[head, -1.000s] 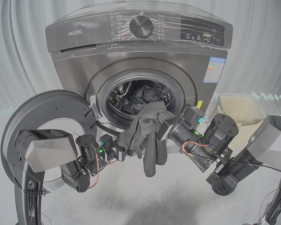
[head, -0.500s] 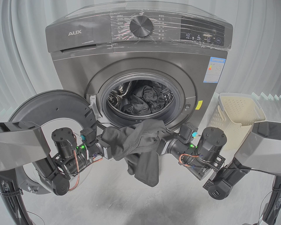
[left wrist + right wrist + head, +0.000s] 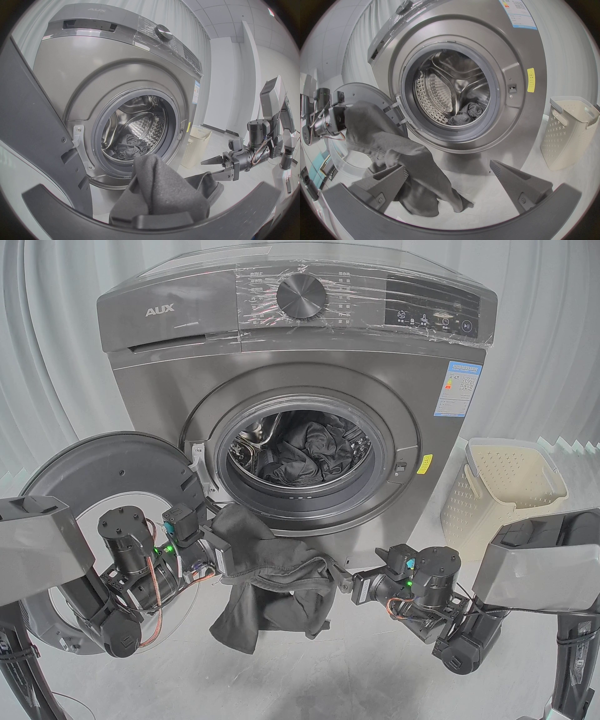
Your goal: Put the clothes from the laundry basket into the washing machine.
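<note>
A dark garment (image 3: 275, 577) hangs from my left gripper (image 3: 220, 552), which is shut on it low in front of the washing machine (image 3: 300, 365), below the open drum (image 3: 300, 452). In the left wrist view the cloth (image 3: 162, 190) bunches over the gripper. My right gripper (image 3: 340, 580) stands open just right of the hanging cloth, its fingers wide apart (image 3: 447, 167), and the garment (image 3: 393, 150) brushes one finger. More dark clothes (image 3: 306, 455) lie inside the drum. The cream laundry basket (image 3: 506, 496) stands on the floor to the machine's right.
The round door (image 3: 106, 477) is swung open to the left, right behind my left arm. Pale curtains hang behind the machine. Bare grey floor lies in front, under both arms.
The right gripper has dropped lower below the opening, and the left has risen a little. The right gripper has let go of the garment and drawn back; the cloth now hangs from the left gripper alone.
</note>
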Controlling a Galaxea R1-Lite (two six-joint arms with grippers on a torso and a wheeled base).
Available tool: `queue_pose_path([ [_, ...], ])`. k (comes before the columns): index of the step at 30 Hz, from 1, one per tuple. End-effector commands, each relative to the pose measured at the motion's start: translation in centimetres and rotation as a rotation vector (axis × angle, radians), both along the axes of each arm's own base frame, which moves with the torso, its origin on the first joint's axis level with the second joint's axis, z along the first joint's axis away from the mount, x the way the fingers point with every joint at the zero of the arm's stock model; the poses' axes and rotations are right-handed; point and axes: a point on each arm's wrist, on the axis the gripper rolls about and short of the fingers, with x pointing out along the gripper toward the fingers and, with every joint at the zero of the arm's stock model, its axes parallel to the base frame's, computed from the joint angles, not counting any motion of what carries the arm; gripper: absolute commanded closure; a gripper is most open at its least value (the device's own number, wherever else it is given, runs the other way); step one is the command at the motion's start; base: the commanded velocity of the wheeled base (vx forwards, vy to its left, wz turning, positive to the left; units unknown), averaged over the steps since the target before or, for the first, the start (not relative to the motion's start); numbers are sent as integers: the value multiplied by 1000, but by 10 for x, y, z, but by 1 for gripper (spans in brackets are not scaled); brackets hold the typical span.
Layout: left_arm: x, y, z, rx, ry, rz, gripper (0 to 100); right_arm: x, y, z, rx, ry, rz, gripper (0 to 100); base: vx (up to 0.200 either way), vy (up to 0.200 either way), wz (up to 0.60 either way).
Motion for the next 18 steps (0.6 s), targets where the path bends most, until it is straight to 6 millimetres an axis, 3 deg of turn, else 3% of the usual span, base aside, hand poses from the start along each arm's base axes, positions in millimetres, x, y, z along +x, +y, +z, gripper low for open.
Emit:
queue_pose_path([
  [1,-1,0,1,0,-2,-2,100,1,0,-13,-22,28,-6,0,0,0,0],
  [4,-1,0,1,-2,-4,0,100,3,0,-10,-14,22,-14,0,0,0,0],
  [6,-1,0,1,-1,-3,-2,100,20,-4,-3,23,-12,-94,0,0,0,0],
  [8,-1,0,1,-1,-3,0,100,24,-11,-5,14,1,-122,0,0,0,0],
  [18,0,-1,3,-5,-11,0,100,13,-8,-28,-36,65,-73,0,0,0,0],
])
